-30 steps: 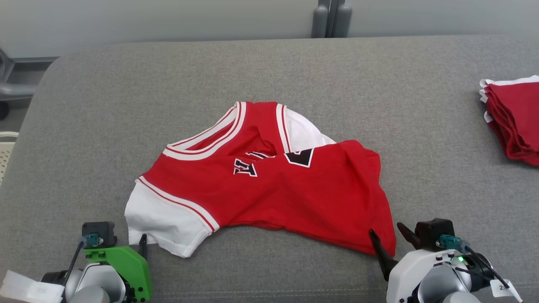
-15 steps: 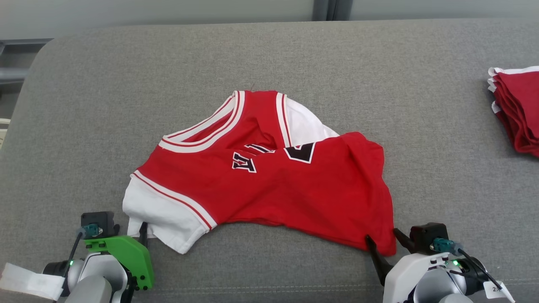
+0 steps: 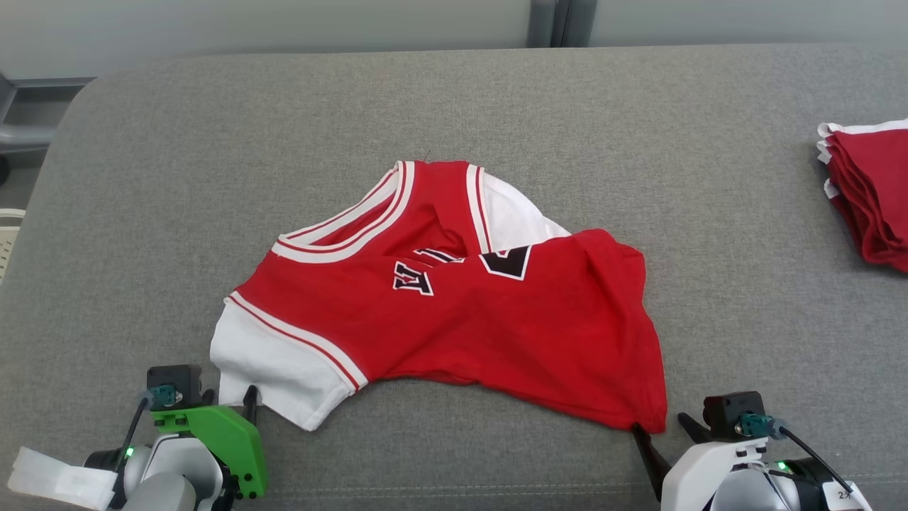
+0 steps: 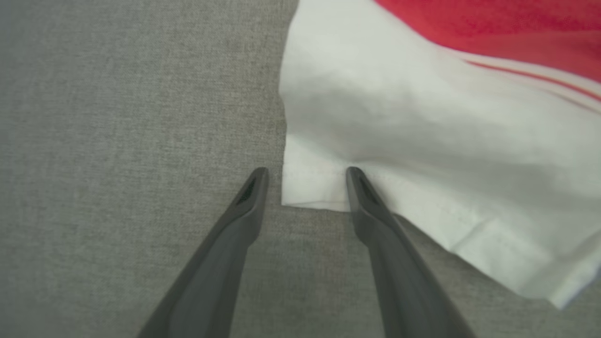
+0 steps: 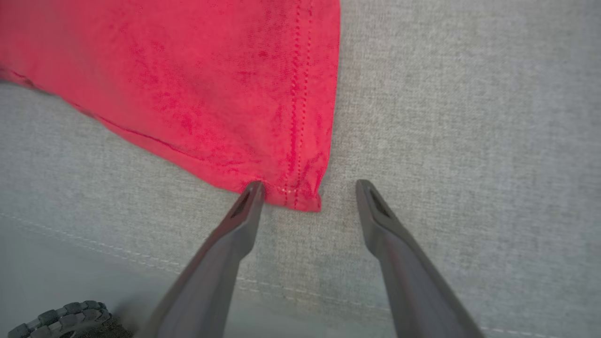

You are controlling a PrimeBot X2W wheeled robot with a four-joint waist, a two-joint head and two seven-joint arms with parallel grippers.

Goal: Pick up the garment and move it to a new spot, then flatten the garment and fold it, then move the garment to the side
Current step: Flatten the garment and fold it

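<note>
Grey cloth surface [image 3: 454, 99] all round, pale wall [image 3: 284, 28] behind, seam [image 5: 94, 246] along the near edge. Shirt [image 3: 496, 326] ahead of both grippers, red with white trim, rumpled and partly folded over itself. Far sleeve [image 3: 514, 213] half buried under a red fold. Black, white-edged lettering [image 3: 413, 278] on the chest broken by the folds; cannot be read. Well out to the right of the right gripper [image 5: 307, 188], a red stack [image 3: 869, 191], cut off by the frame edge. Small tag [image 3: 848, 490] on the right wrist, print too small to read.

Left gripper [image 4: 307, 176]: jaws apart, gripping nothing. Corner of the white near sleeve [image 4: 422, 141] between the tips, one finger [image 4: 371, 206] crossing in front of its hem. In the head view, one finger hidden behind the green bracket [image 3: 213, 440].

Right gripper: spread wide, nothing held. Red hem corner [image 5: 300, 195] between the tips, against the finger on that view's left, clear of the other.

Bare surface outboard of each gripper and beyond the shirt.
</note>
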